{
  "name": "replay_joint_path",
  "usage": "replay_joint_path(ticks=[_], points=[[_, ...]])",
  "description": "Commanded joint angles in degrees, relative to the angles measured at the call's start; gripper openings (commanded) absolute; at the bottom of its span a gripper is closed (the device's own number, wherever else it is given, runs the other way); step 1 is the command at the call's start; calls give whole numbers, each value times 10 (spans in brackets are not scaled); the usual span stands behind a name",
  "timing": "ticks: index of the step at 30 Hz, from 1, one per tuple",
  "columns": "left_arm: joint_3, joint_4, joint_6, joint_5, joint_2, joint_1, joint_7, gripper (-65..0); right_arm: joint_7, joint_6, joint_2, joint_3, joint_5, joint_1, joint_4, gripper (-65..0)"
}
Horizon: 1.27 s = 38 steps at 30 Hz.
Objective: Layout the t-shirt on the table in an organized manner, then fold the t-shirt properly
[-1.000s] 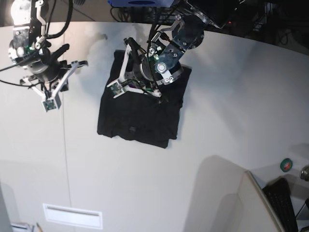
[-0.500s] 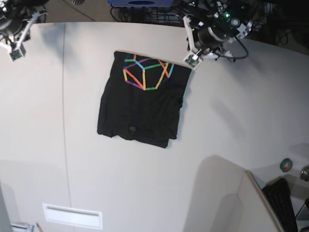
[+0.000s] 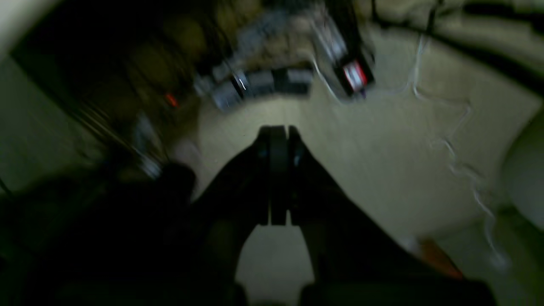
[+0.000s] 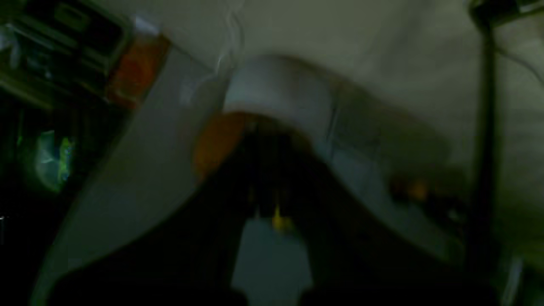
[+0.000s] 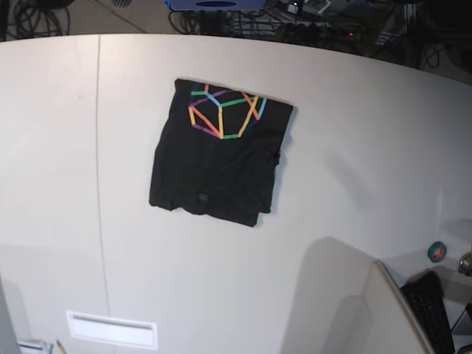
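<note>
The black t-shirt [image 5: 217, 162] lies folded into a rough rectangle on the white table [image 5: 354, 162], its multicolour cube print facing up near the far edge. Only the tip of my right gripper shows in the base view. In the blurred left wrist view my left gripper [image 3: 278, 131] is shut with nothing in it, pointing at floor and cables beyond the table. In the dark, blurred right wrist view my right gripper [image 4: 265, 127] appears shut and empty, away from the shirt.
A thin dark seam [image 5: 98, 162] runs down the table's left part. A white label [image 5: 110, 330] sits near the front edge. A green round object [image 5: 436, 251] and a dark keyboard [image 5: 435, 310] lie at the lower right. Cables crowd the floor behind the table.
Both arms have pulled back off the table and almost left the base view. The folded t-shirt has stayed where it was.
</note>
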State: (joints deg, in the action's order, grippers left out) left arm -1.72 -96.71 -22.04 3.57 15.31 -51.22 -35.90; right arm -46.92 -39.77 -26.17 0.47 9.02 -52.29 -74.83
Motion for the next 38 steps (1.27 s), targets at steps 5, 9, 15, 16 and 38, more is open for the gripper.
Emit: replay_joint_path(ticks=[5, 9, 15, 16, 38], points=[[-57, 201, -1, 1, 3, 77, 11, -650, 99, -2, -16, -141, -4, 138, 211, -650], [-127, 432, 0, -1, 3, 176, 90, -650, 195, -2, 26, -195, -4, 245, 392, -650], [-228, 882, 0, -3, -30, 340, 367, -650, 426, 23, 108, -215, -4, 326, 610, -650], [-233, 931, 0, -3, -34, 354, 437, -650, 458, 54, 124, -215, -4, 329, 627, -650], [-231, 908, 0, -3, -78, 368, 568, -650, 626, 357, 211, -130, -5, 354, 648, -650]])
